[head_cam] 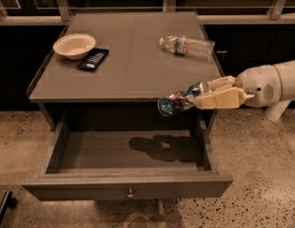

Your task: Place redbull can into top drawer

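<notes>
Reaching in from the right side of the scene, a white robot arm ends in a cream-coloured gripper (201,95) whose two fingers (222,100) pinch the redbull can (178,102) between them. The can lies almost level, tilted slightly downward, with its free end pointing left and its other end hidden between the fingers. It hangs in the air just in front of the front edge of the grey worktop (133,65), close to the front right corner, and touches neither the worktop nor the cabinet. Below it, the top drawer (90,152) is pulled wide open toward the viewer, with nothing lying on its flat grey floor. A dark shadow of the can and gripper falls on the right half of that floor. The drawer's front panel has a small round metal knob (130,193) at its centre. On the worktop, near the back left corner, sits a shallow cream bowl (74,45), and a flat black device with rows of buttons (93,59) lies just beside it, toward the centre. Near the back right corner, a clear plastic water bottle (188,45) with a red-and-white label lies on its side, well apart from the can. Speckled stone flooring surrounds the cabinet.
</notes>
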`<act>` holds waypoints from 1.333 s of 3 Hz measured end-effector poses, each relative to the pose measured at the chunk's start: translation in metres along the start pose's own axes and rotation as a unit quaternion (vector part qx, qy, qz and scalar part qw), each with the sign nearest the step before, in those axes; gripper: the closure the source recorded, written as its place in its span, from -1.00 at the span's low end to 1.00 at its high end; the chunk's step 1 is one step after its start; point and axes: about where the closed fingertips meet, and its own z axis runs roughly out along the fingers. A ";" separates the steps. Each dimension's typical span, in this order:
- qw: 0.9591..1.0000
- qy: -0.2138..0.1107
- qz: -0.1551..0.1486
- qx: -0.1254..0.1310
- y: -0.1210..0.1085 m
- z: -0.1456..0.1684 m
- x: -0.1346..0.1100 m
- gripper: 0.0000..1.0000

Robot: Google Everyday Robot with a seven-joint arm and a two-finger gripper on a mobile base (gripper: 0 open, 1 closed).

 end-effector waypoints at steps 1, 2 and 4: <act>0.999 -0.018 0.029 -0.005 -0.002 0.016 0.023 1.00; 0.999 -0.017 0.029 -0.004 -0.002 0.017 0.023 1.00; 0.994 -0.025 0.102 0.023 -0.049 0.052 0.117 1.00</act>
